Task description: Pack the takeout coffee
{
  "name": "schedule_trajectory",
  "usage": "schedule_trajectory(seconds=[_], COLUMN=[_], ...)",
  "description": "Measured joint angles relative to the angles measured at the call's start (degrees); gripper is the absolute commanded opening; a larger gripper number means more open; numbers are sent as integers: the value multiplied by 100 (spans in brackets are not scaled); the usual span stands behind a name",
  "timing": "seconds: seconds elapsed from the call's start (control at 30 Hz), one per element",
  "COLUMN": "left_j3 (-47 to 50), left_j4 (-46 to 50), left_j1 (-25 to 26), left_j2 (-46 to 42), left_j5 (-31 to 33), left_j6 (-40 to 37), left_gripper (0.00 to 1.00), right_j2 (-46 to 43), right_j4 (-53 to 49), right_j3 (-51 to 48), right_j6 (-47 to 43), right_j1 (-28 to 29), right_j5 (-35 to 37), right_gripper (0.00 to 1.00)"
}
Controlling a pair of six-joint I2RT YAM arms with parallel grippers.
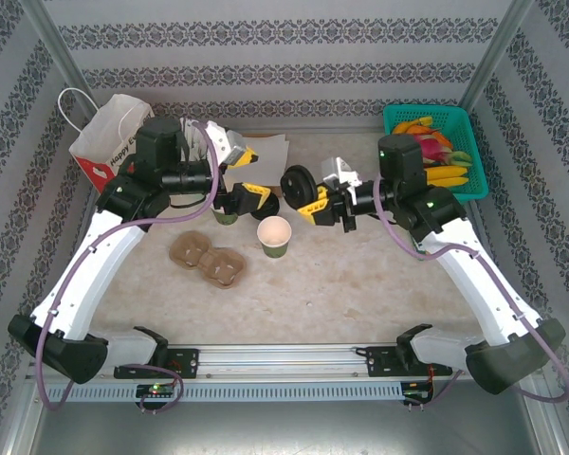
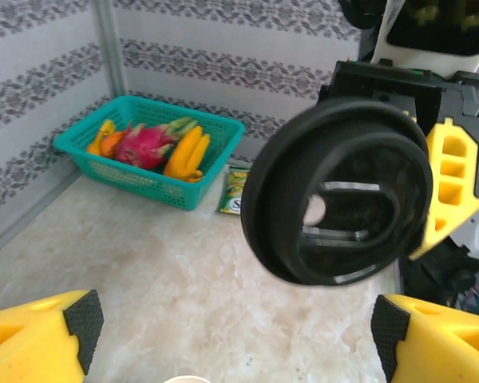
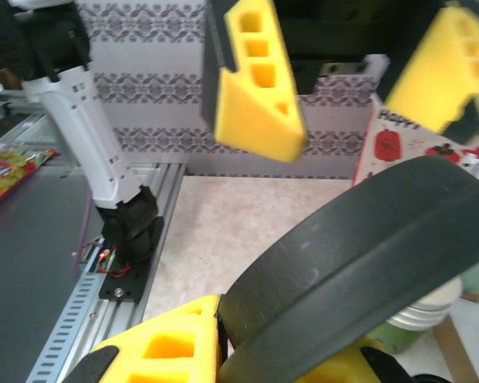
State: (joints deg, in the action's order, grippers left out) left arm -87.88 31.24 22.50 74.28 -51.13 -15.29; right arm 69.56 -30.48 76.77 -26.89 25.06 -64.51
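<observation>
In the left wrist view the black lid (image 2: 339, 199) covers part of a snack packet (image 2: 234, 190). The fingers (image 2: 32, 339) of the left gripper (image 2: 235, 331) and a cup rim (image 2: 186, 379) are cut by the bottom edge. In the right wrist view the lid is blurred, runs off 2 edges and hides most of a stack of cups (image 3: 431, 307).

Olive-green cup (image 1: 274, 237) upright, lidless, mid-table; black lid (image 1: 297, 182) on edge in right hand (image 1: 306, 196)

Black lids (image 1: 296, 182): 2.
Green cups (image 1: 274, 237): 2 standing, one perhaps a stack.
Pulp carrier (image 1: 207, 259): 1.
Paper bag (image 1: 106, 135): 1.
Teal basket (image 2: 136, 177): 1.
Dragon fruit (image 2: 144, 146): 1.
Snack packets (image 2: 235, 190): 2.
</observation>
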Motion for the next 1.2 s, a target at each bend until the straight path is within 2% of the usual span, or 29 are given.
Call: schedule_trajectory(seconds=[0.27, 0.53, 0.73, 0.93, 1.1, 1.13, 1.17, 1.2], left_j3=[-345, -426, -570, -612, -614, -612, -612, -608], left_j4=[837, 1209, 1311, 1346, 1338, 1333, 1314, 1276], left_j1=[105, 107, 109, 107, 114, 114, 111, 114], left_j2=[299, 328, 479, 498, 511, 511, 511, 511], left_j5=[-382, -588, -605, -581, -595, -584, -570, -533], left_j6=[-828, -1305, -1456, -1491, -1432, -1425, -1392, -1357], left_gripper=[76, 64, 46, 19, 3, 0, 0, 0], right_j2=[166, 361, 367, 372, 374, 376, 376, 376], right_j4=[-22, -61, -59, -81, 31, 28, 57, 79], right_j3=[42, 107, 144, 146, 149, 151, 151, 149], right_j6=[-229, -225, -225, -227, -205, -181, -175, -138], right_j1=[313, 474, 623, 673, 743, 743, 741, 741], right_j5=[17, 96, 109, 192, 264, 282, 306, 354], right_gripper=[0, 0, 0, 0, 0, 8, 19, 26])
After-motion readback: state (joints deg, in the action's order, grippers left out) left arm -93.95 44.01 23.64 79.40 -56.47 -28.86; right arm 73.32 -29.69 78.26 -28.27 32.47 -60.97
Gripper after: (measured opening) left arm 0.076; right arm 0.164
